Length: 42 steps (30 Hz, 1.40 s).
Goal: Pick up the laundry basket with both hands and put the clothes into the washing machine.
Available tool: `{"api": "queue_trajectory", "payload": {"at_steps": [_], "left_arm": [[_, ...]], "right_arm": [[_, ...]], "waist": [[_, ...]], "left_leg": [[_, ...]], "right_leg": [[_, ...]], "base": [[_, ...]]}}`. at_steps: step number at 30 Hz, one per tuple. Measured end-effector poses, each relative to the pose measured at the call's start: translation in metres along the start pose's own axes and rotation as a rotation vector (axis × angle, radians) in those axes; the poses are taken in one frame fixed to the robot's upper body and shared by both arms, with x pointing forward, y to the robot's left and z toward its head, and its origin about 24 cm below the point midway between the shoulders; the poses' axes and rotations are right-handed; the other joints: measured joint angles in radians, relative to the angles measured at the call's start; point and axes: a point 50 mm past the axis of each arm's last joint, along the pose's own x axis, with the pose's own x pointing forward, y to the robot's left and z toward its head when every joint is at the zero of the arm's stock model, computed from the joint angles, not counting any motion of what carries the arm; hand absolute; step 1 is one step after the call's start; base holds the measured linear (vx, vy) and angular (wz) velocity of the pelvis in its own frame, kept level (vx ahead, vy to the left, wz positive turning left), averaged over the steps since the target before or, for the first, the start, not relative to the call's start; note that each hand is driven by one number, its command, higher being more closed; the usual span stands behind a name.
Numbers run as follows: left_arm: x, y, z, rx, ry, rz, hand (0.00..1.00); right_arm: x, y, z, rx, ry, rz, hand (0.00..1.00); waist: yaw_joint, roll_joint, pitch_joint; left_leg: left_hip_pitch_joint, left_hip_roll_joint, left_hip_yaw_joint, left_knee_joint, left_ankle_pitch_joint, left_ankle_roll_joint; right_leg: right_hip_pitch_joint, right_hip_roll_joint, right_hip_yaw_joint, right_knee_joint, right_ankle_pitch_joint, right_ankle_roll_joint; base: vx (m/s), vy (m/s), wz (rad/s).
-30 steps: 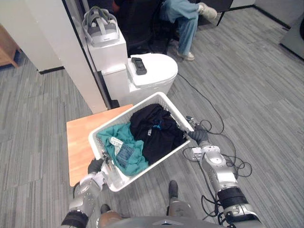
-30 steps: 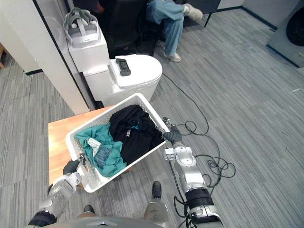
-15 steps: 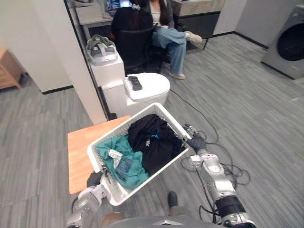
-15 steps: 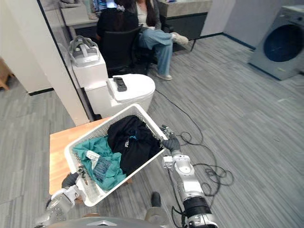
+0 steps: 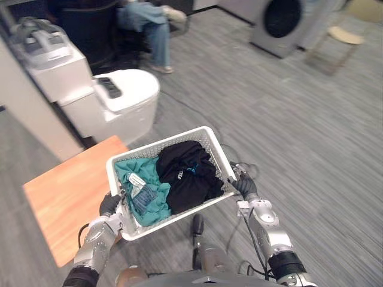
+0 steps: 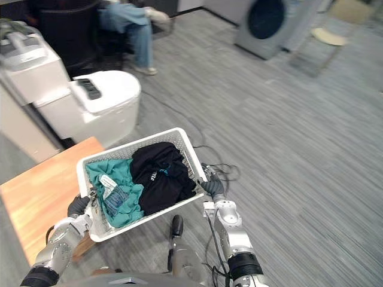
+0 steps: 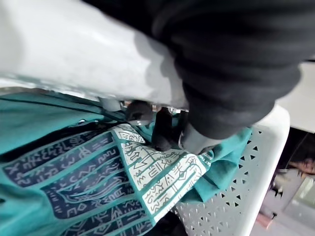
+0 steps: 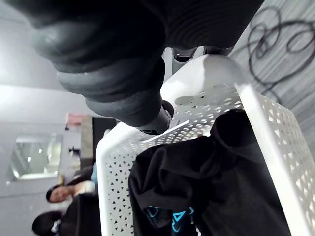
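Note:
A white perforated laundry basket (image 5: 161,136) hangs in the air in front of me, held at both short ends. My left hand (image 5: 111,206) is shut on its near-left rim (image 7: 74,54), and my right hand (image 5: 244,186) is hooked on the right rim (image 8: 266,123). Inside lie a teal patterned garment (image 5: 143,191) on the left and a black garment (image 5: 185,170) on the right; the black one also shows in the right wrist view (image 8: 206,187). The grey washing machine (image 5: 278,21) with its dark round door stands far off at the upper right.
A low wooden table (image 5: 66,191) stands at the left, partly under the basket. Behind it are a white round-topped unit (image 5: 116,98) with a black remote (image 5: 109,87), a white box with a headset (image 5: 42,36) and a seated person (image 5: 146,18). A stool (image 5: 338,39) stands by the washer.
The whole view has swung to the right, bringing the washing machine and more open floor into sight. The basket stays in both hands and now sits more level, less over the table.

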Motion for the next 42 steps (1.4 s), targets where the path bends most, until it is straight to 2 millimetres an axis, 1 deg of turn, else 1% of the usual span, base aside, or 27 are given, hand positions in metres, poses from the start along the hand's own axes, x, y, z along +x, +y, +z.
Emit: {"api": "queue_trajectory", "payload": {"at_steps": [1,2,3,4,5,7,8,10,12,16,20,22,23,24,25,26,27,28,29,30,32,33,35,37,38,41,42], "left_arm": [[0.0,-0.001,-0.001,0.011,0.004,-0.003,1.0],[0.0,-0.001,0.0,0.016,0.001,-0.004,1.0],[0.002,-0.001,0.003,0.015,-0.008,0.001,1.0],[0.003,-0.002,0.006,0.016,-0.016,-0.002,1.0],[0.004,-0.005,0.007,0.022,-0.018,-0.012,1.0],[0.004,-0.008,0.004,0.03,-0.006,-0.023,1.0],[0.004,-0.009,0.004,0.029,-0.006,-0.024,1.0],[0.004,-0.012,0.002,0.016,-0.002,-0.026,1.0],[0.006,-0.014,0.006,0.016,-0.013,-0.031,1.0],[0.009,-0.019,0.005,0.016,-0.007,-0.044,1.0],[0.016,-0.03,0.005,0.035,0.014,-0.071,1.0],[0.021,-0.035,0.007,0.042,0.015,-0.081,1.0],[0.021,-0.035,0.007,0.042,0.017,-0.081,1.0],[0.021,-0.035,0.004,0.04,0.028,-0.079,1.0],[0.021,-0.036,0.002,0.04,0.036,-0.084,1.0],[0.019,-0.033,-0.005,0.033,0.054,-0.066,1.0],[0.017,-0.03,-0.012,0.028,0.079,-0.057,1.0],[0.015,-0.029,-0.015,0.016,0.088,-0.053,1.0],[0.012,-0.029,-0.021,-0.004,0.101,-0.049,1.0],[0.01,-0.029,-0.024,-0.023,0.105,-0.046,1.0],[0.006,-0.026,-0.028,-0.042,0.11,-0.035,1.0],[0.003,-0.024,-0.028,-0.046,0.105,-0.033,1.0],[0.003,-0.022,-0.027,-0.056,0.099,-0.027,1.0],[0.003,-0.025,-0.027,-0.073,0.093,-0.029,1.0],[0.003,-0.026,-0.027,-0.079,0.091,-0.029,1.0],[0.0,-0.024,-0.029,-0.102,0.088,-0.02,1.0],[-0.001,-0.026,-0.029,-0.12,0.083,-0.019,1.0]], "right_arm": [[-0.002,-0.001,-0.007,-0.004,0.03,-0.003,1.0],[-0.002,-0.001,-0.009,-0.008,0.04,-0.002,1.0],[0.0,0.0,-0.011,-0.015,0.047,0.006,1.0],[0.003,0.002,-0.007,-0.017,0.034,0.011,1.0],[0.004,-0.001,-0.009,-0.028,0.049,0.008,1.0],[0.004,-0.005,-0.013,-0.042,0.069,0.002,1.0],[0.009,-0.004,-0.009,-0.05,0.062,0.006,1.0],[0.013,-0.007,-0.004,-0.089,0.056,0.018,1.0],[0.017,-0.007,0.0,-0.113,0.051,0.03,1.0],[0.019,-0.011,0.003,-0.129,0.055,0.023,1.0],[0.015,-0.021,0.0,-0.126,0.07,-0.005,1.0],[0.015,-0.024,0.002,-0.122,0.066,-0.014,1.0],[0.015,-0.024,0.001,-0.12,0.067,-0.016,1.0],[0.013,-0.027,-0.001,-0.111,0.078,-0.027,1.0],[0.012,-0.029,-0.002,-0.104,0.079,-0.036,1.0],[0.009,-0.026,-0.007,-0.091,0.093,-0.049,1.0],[0.009,-0.027,-0.009,-0.093,0.099,-0.05,1.0],[0.009,-0.027,-0.008,-0.093,0.097,-0.05,1.0],[0.009,-0.028,-0.007,-0.096,0.095,-0.054,1.0],[0.009,-0.029,-0.006,-0.098,0.091,-0.058,1.0],[0.01,-0.028,-0.006,-0.097,0.092,-0.055,1.0],[0.01,-0.026,-0.007,-0.095,0.094,-0.051,1.0],[0.01,-0.026,-0.007,-0.093,0.092,-0.049,1.0],[0.01,-0.027,-0.005,-0.093,0.083,-0.054,1.0],[0.01,-0.027,-0.004,-0.093,0.081,-0.054,1.0],[0.014,-0.025,0.0,-0.092,0.064,-0.049,1.0],[0.015,-0.026,0.003,-0.086,0.054,-0.055,1.0]], "waist": [[-0.003,-0.018,-0.008],[-0.006,-0.039,-0.02],[0.001,-0.041,-0.024],[0.017,-0.02,-0.024],[0.01,-0.012,-0.018],[0.017,-0.017,-0.021],[0.024,-0.023,-0.028],[0.03,0.028,-0.038],[0.037,0.033,-0.042],[0.019,0.034,-0.041],[-0.003,0.033,-0.041],[-0.011,0.038,-0.036],[-0.011,0.044,-0.033],[0.003,0.088,-0.026],[0.002,0.113,-0.018],[0.011,0.094,-0.013],[0.017,0.107,-0.009],[0.018,0.11,-0.008],[0.017,0.11,-0.004],[0.018,0.12,-0.01],[0.031,0.114,-0.006],[0.035,0.115,-0.007],[0.038,0.113,-0.005],[0.033,0.122,-0.011],[0.034,0.124,-0.012],[0.053,0.138,-0.019],[0.054,0.137,-0.023]], "left_leg": [[0.025,-0.005,0.025,0.01,-0.011,-0.004],[0.03,-0.014,0.037,0.023,-0.023,-0.014],[0.028,-0.003,0.062,0.011,-0.031,-0.014],[0.041,0.024,0.106,-0.038,-0.001,-0.012],[0.075,0.014,0.161,-0.092,0.032,-0.015],[0.105,0.002,0.211,-0.099,0.034,-0.019],[0.116,-0.007,0.252,-0.1,0.036,-0.025],[0.115,0.008,0.314,-0.146,0.072,-0.025],[0.122,-0.001,0.377,-0.189,0.098,-0.029],[0.155,-0.022,0.435,-0.217,0.116,-0.04],[0.174,-0.02,0.431,-0.2,0.115,-0.041],[0.162,0.009,0.433,-0.118,0.066,-0.056],[0.161,0.029,0.438,-0.088,0.055,-0.053],[0.158,0.096,0.442,-0.051,0.038,-0.031],[0.157,0.147,0.443,0.027,0.008,-0.026],[0.142,0.229,0.431,0.264,0.008,0.021],[0.109,0.292,0.382,0.406,0.096,0.121],[0.087,0.305,0.346,0.462,0.147,0.138],[0.026,0.291,0.251,0.541,0.153,0.12],[-0.048,0.216,0.106,0.554,0.117,0.068],[-0.13,0.102,-0.056,0.468,0.073,0.021],[-0.157,0.073,-0.092,0.388,0.063,0.012],[-0.187,0.062,-0.124,0.162,0.078,-0.009],[-0.192,0.039,-0.21,-0.2,0.181,-0.087],[-0.197,0.04,-0.23,-0.251,0.204,-0.101],[-0.199,0.045,-0.259,-0.261,0.253,-0.077],[-0.196,0.023,-0.268,-0.225,0.277,-0.05]], "right_leg": [[0.031,-0.049,-0.083,0.128,0.009,0.008],[0.048,-0.052,-0.11,0.118,0.015,0.062],[0.059,-0.004,-0.1,0.037,0.076,0.073],[0.089,0.048,-0.063,-0.092,0.147,0.075],[0.085,0.002,-0.133,0.102,-0.017,0.073],[0.121,-0.053,-0.169,0.186,-0.109,0.124],[0.121,-0.043,-0.194,0.156,-0.083,0.101],[0.112,0.038,-0.185,0.028,0.024,0.07],[0.11,0.077,-0.191,-0.083,0.067,0.049],[0.132,0.138,-0.125,-0.219,0.147,0.054],[0.185,0.168,-0.064,-0.323,0.182,0.102],[0.206,0.186,-0.022,-0.379,0.131,0.167],[0.208,0.195,-0.022,-0.38,0.108,0.16],[0.215,0.223,-0.041,-0.338,0.054,0.168],[0.171,0.203,-0.042,-0.12,-0.013,0.098],[0.168,0.158,-0.004,0.024,-0.158,0.149],[0.218,0.173,0.013,-0.026,-0.141,0.143],[0.234,0.175,0.031,-0.046,-0.13,0.137],[0.251,0.176,0.068,-0.069,-0.115,0.133],[0.257,0.17,0.108,-0.096,-0.101,0.132],[0.269,0.17,0.162,-0.143,-0.093,0.138],[0.277,0.17,0.169,-0.163,-0.093,0.139],[0.284,0.169,0.167,-0.174,-0.088,0.148],[0.29,0.175,0.173,-0.182,-0.088,0.165],[0.292,0.18,0.179,-0.189,-0.089,0.169],[0.301,0.184,0.245,-0.168,-0.133,0.205],[0.275,0.159,0.257,-0.096,-0.187,0.227]], "base": [[0.06,-0.015,-0.95],[0.01,-0.005,-1.0],[-0.07,-0.015,-1.12],[-0.06,-0.037,-1.35],[-0.04,-0.056,-0.93],[0.01,-0.057,-0.92],[-0.03,-0.052,-1.07],[-0.05,-0.057,-1.27],[-0.04,-0.049,-1.23],[-0.05,-0.049,-0.79],[-0.06,-0.006,-0.26],[-0.1,0.025,-0.31],[-0.1,0.039,-0.49],[-0.04,0.026,-0.4],[0.0,-0.07,-0.56],[0.05,-0.15,-0.66],[0.1,-0.173,-0.69],[0.12,-0.115,-0.66],[0.14,-0.031,-0.63],[0.08,0.003,-0.67],[0.09,0.045,-0.81],[0.1,0.043,-0.83],[0.11,0.042,-0.43],[0.23,0.096,-0.23],[0.32,0.158,-0.44],[0.34,0.255,-0.64],[0.29,0.276,-0.37]]}}
